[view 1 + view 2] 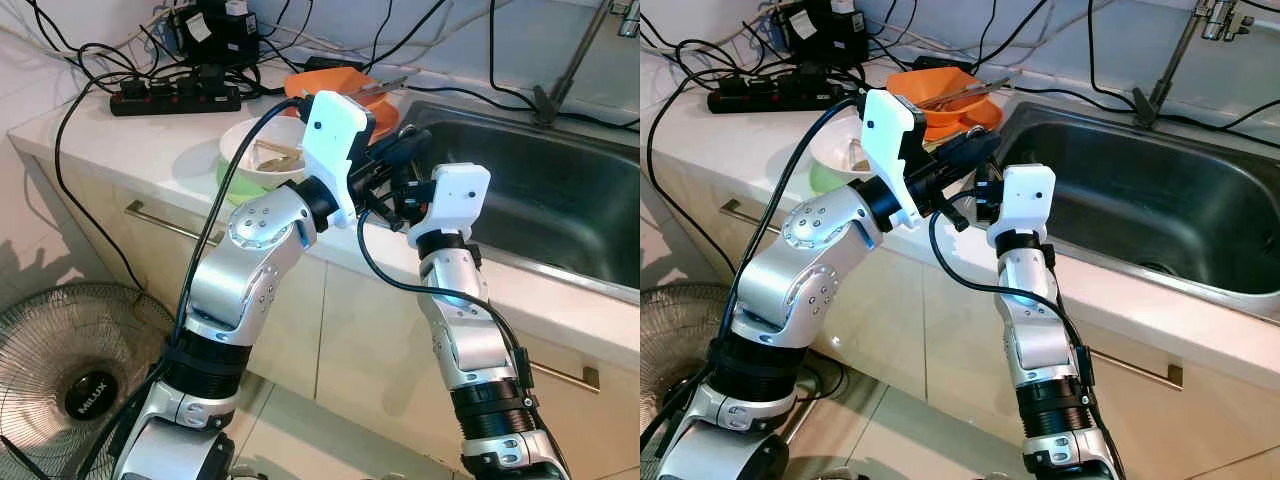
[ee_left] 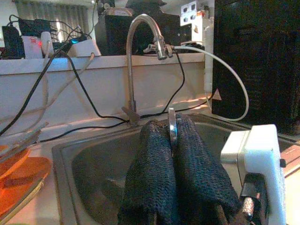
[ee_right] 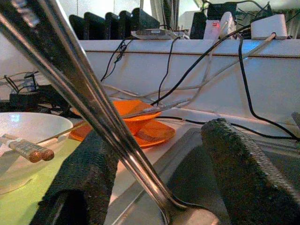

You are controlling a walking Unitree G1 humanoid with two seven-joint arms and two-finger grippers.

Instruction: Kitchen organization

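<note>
Two grippers meet at the sink's [image 1: 560,215] near-left corner in your head views: the left gripper [image 1: 405,140] reaches from the counter [image 1: 110,135] side, the right gripper [image 1: 395,195] rises just beside it. Behind them sit a white bowl [image 1: 250,150] and orange dishes [image 1: 335,85].

Your left wrist view shows both fingers [image 2: 150,187] pressed together on a thin metal utensil [image 2: 172,129], its edge poking out between the tips, with the faucet [image 2: 140,51] beyond.

Your right wrist view has its fingers [image 3: 243,173] spread wide; the utensil's shiny handle runs slanting between them, touching neither that you can tell. Chopsticks [image 3: 26,147] rest in the bowl.
</note>
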